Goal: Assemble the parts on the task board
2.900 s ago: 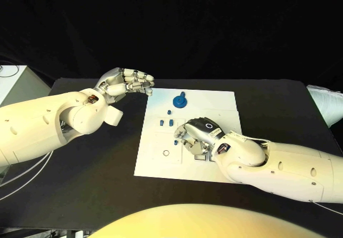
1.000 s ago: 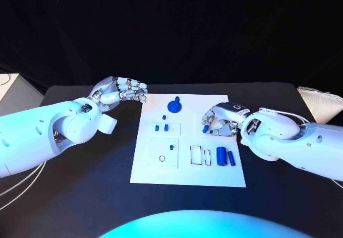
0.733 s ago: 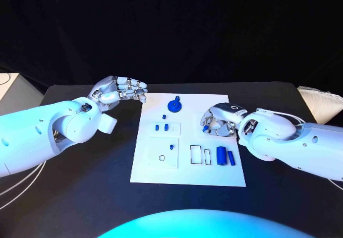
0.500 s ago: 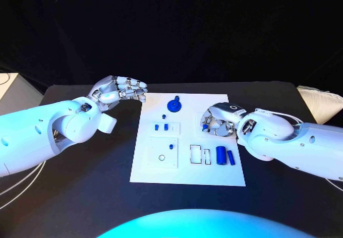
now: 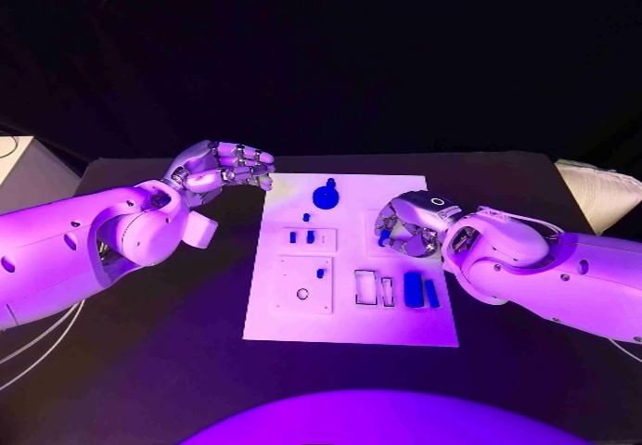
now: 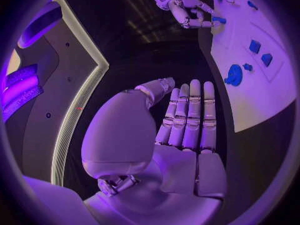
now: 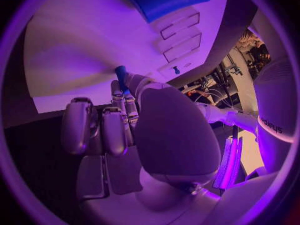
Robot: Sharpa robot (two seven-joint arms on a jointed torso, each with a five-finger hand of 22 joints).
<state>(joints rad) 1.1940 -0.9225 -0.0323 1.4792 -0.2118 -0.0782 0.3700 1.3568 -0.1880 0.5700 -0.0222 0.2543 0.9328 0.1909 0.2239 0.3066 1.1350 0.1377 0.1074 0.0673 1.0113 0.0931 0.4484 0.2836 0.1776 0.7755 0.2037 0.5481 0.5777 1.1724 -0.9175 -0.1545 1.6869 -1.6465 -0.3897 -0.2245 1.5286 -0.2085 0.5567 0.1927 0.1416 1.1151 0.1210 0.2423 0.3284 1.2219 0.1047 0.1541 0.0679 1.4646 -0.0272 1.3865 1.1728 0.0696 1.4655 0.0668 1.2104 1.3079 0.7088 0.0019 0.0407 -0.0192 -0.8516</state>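
Observation:
The white task board (image 5: 351,320) lies in the middle of the black table. My right hand (image 5: 409,225) hovers over the board's right side and pinches a small blue peg (image 7: 120,72) between thumb and fingertip; the peg also shows from the left wrist (image 6: 219,20). Two blue blocks (image 5: 420,289) lie side by side nearer me, beside two empty rectangular slots (image 5: 373,288). A blue round knob (image 5: 326,196) stands at the far edge, and small blue pieces (image 5: 301,237) sit left of centre. My left hand (image 5: 223,167) hangs off the board's far left corner and holds nothing (image 6: 187,117).
A pale box (image 5: 24,167) stands at the table's left edge. A white padded object (image 5: 602,190) lies at the right edge. Black table surface (image 5: 147,352) surrounds the board.
My right hand has moved from the near slots to the board's right side with the small blue peg; over the last second it hardly shifts. The left hand stays put.

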